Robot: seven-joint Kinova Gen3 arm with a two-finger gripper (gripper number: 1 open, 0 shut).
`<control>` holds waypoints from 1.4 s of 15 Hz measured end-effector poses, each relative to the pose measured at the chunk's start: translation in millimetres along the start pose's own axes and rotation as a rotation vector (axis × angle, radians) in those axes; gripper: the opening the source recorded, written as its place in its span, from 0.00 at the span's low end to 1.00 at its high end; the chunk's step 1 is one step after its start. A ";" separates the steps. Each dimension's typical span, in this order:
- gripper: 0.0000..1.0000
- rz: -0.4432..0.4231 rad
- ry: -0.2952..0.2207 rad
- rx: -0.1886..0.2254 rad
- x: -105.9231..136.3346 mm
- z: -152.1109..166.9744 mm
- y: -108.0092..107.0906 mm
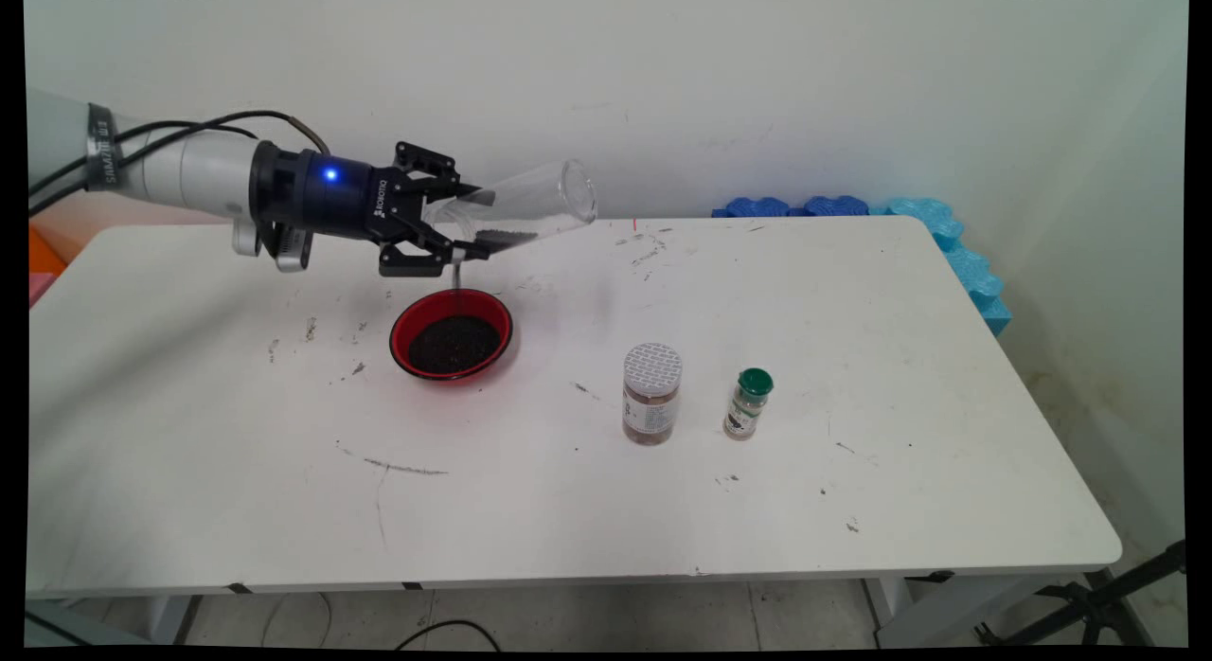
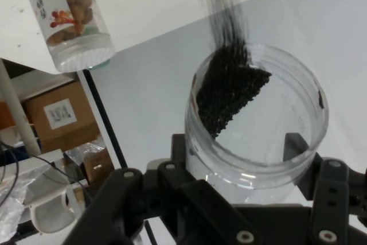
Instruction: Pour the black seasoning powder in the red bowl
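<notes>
Gripper (image 1: 453, 227) is clamped on a clear plastic jar (image 1: 530, 206), tipped above the red bowl (image 1: 452, 334) just below. Black grains (image 2: 229, 87) slide freely; jar looks light, slick-walled, best gripped round its body.

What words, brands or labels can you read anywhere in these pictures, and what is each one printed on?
"ROBOTIQ": on the gripper, small, just readable.
Lettering on the arm's grey band: too blurred to read.
Silver-lidded jar: its label's print is too small in the main view; the hand view shows dark characters above a red and green drawing, not readable.
Green-capped spice bottle: label too small.
Cardboard box: white sticker unreadable.
</notes>
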State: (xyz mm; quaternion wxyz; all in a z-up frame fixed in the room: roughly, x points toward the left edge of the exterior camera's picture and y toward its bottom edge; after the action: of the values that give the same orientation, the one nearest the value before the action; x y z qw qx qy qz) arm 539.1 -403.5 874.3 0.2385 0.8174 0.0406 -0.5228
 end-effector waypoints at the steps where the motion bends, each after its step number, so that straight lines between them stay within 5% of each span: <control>1: 0.00 -0.003 -0.003 -0.005 0.7 -0.2 0.6; 21: 0.00 -0.072 -0.029 -0.008 42.8 -5.5 -16.2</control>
State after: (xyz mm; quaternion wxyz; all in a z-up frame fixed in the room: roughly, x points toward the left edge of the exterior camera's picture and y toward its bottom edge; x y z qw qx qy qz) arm 557.9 -394.6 833.1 0.2235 0.8069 0.0685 -0.5425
